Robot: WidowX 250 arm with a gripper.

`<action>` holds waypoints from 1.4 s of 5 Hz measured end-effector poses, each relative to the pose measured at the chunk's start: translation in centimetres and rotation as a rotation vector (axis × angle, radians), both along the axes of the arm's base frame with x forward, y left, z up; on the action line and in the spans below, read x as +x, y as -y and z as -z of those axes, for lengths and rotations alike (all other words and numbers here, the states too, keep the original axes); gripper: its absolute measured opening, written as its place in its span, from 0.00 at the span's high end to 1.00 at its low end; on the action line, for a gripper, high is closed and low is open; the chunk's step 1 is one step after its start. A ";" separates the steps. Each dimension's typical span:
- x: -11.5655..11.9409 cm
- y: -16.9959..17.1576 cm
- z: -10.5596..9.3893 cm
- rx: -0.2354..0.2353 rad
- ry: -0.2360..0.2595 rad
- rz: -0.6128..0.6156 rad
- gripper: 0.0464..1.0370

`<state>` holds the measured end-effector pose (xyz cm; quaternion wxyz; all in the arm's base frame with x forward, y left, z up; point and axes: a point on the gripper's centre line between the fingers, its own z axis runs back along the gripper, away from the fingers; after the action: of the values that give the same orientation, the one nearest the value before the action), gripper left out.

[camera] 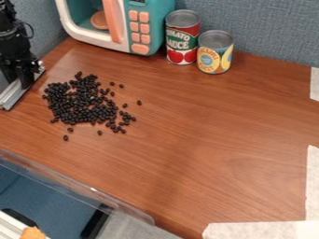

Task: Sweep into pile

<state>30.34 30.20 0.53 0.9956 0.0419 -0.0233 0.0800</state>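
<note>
Black gripper [26,77] at tabletop's [218,135] left edge, looks clenched on grey bar [17,95]. Loose dark beans [81,105] just beside, right of bar; wood stretches from them to white tape [313,186] at right edge. Cans [182,39] behind.

room right of beans [81,103], cans [215,52] behind, seemingly plastic rim [93,189] nearer

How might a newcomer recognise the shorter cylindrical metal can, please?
Find the teal and white toy microwave on the brown wooden table. Right of it in view, the yellow and blue labelled metal can stands beside, and shorter than, the red and green labelled metal can.
</note>
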 end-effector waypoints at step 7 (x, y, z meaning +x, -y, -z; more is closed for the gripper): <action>7.6 11.0 0.4 -0.022 0.036 0.535 0.68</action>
<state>37.98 19.21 0.15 0.9812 0.0218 -0.0502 -0.1853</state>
